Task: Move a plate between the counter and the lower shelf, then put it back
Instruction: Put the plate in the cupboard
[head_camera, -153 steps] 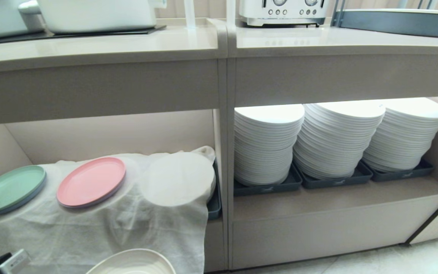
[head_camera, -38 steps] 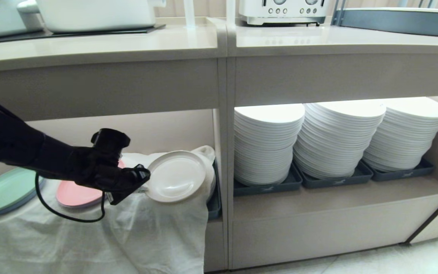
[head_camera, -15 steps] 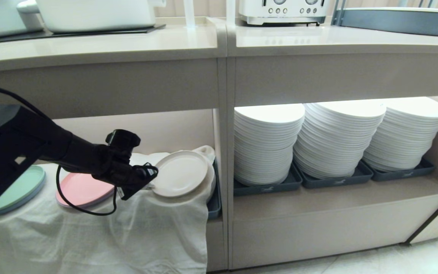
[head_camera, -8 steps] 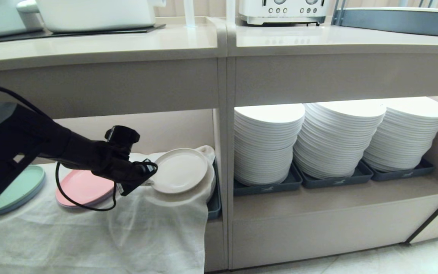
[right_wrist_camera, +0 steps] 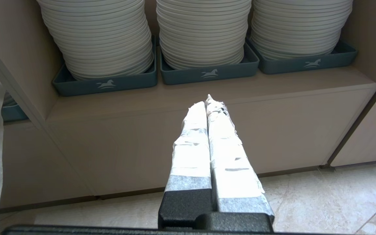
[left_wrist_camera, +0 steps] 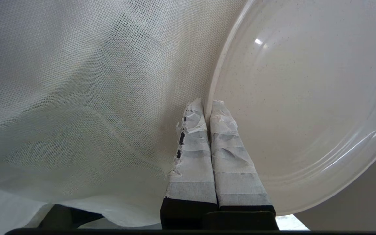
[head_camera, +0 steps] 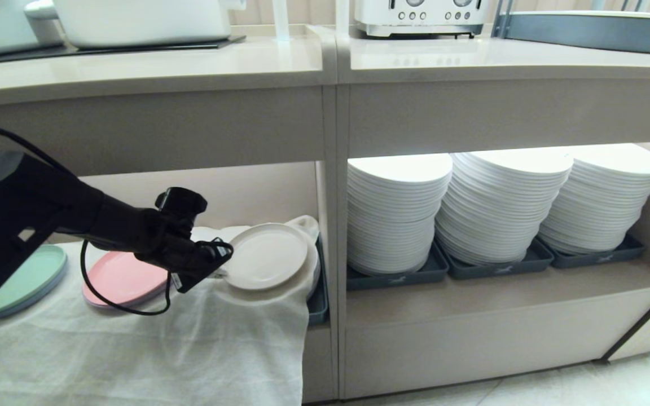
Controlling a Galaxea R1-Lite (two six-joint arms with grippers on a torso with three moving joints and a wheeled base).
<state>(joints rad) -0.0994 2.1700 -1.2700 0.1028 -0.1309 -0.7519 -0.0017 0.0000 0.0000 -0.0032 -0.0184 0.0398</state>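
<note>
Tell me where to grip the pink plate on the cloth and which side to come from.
Judging by its pose, take the pink plate by its low front rim, coming from the open shelf front. It lies flat on the white cloth, so only the thin edge offers purchase, and the mint-green plate sits close on one side.

Beige cabinetry (head_camera: 505, 113) was lit from under the top. Three tall white plate stacks (head_camera: 494, 208) were kept on dark grey trays (head_camera: 395, 277), and pale tiled floor (head_camera: 584, 383) was seen below.

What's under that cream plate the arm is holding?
Under the plate, pinched at its rim by the left gripper, lies the white cloth over a rounded hump. What makes the hump is covered.
</note>
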